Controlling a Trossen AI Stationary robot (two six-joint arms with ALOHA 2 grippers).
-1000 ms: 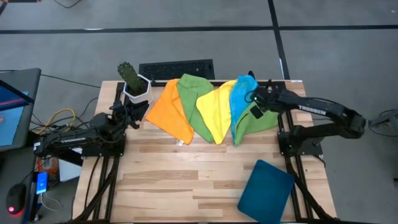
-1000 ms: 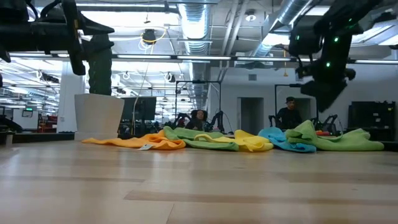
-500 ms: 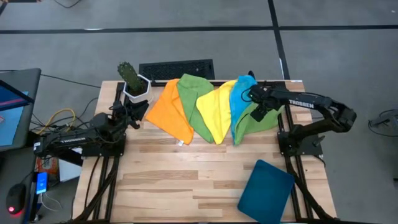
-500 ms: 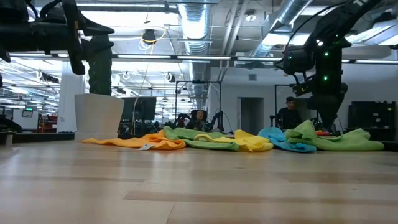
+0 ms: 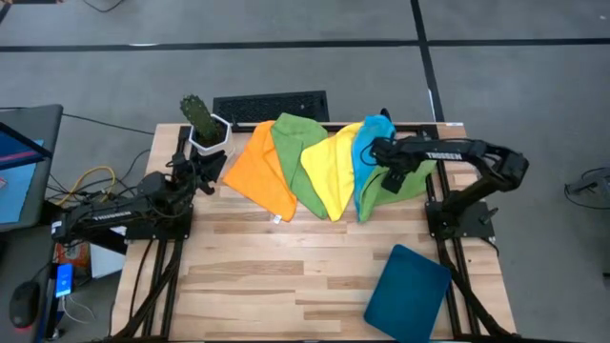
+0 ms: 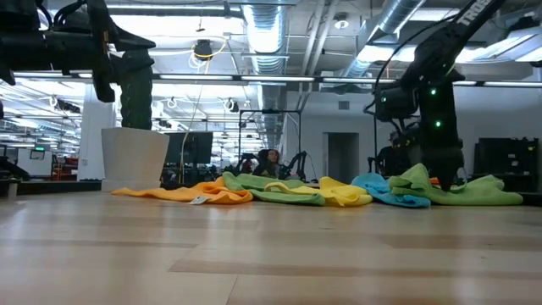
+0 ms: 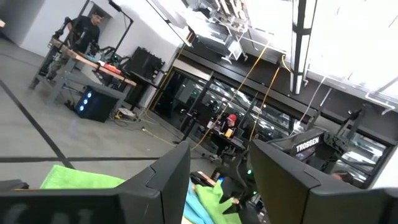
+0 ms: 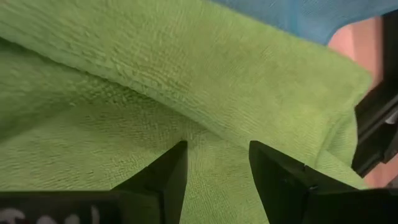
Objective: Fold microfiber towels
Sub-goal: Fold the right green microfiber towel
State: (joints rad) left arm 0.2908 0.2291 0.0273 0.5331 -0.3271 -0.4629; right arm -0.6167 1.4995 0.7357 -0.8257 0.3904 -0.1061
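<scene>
Green towel point(image 8: 186, 81) sits right under the spread right gripper point(image 8: 214, 163), and pinching there risks dragging the blue towel point(image 5: 367, 152) lying partly under it

This is a robotics lab in a large industrial hall. Bare ducts and pipes point(image 6: 271, 25) run along the ceiling, other robot rigs point(image 6: 269, 135) stand behind, people point(image 7: 84, 31) work at benches, and the wooden worktop point(image 5: 286, 276) stands on grey floor.
</scene>
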